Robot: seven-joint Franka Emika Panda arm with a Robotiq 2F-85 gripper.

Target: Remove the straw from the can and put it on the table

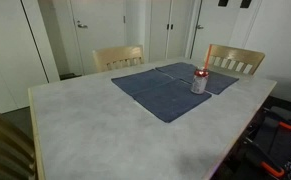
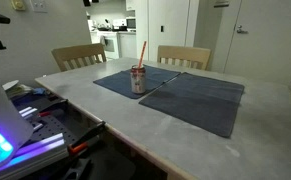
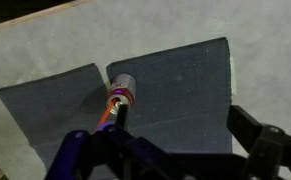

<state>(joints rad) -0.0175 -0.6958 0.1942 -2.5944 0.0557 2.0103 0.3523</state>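
The tabletop [image 1: 85,125] is light grey, faintly mottled, with a pale edge. The cloth mats [image 2: 200,95] are dark blue. The can [image 2: 138,80] is silver-grey with red markings; the straw [image 2: 142,53] red-orange. The chairs [image 1: 118,57] are pale wood.

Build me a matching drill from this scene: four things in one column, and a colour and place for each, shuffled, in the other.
Things:
1. straw
2. can
3. cloth mats
4. chairs

Descriptions:
A. dark blue, spread flat on the table
B. pale wood, drawn up to the table
C. red-orange, standing in the can
D. silver-grey, upright near where the mats meet

Pairs: 1-C, 2-D, 3-A, 4-B
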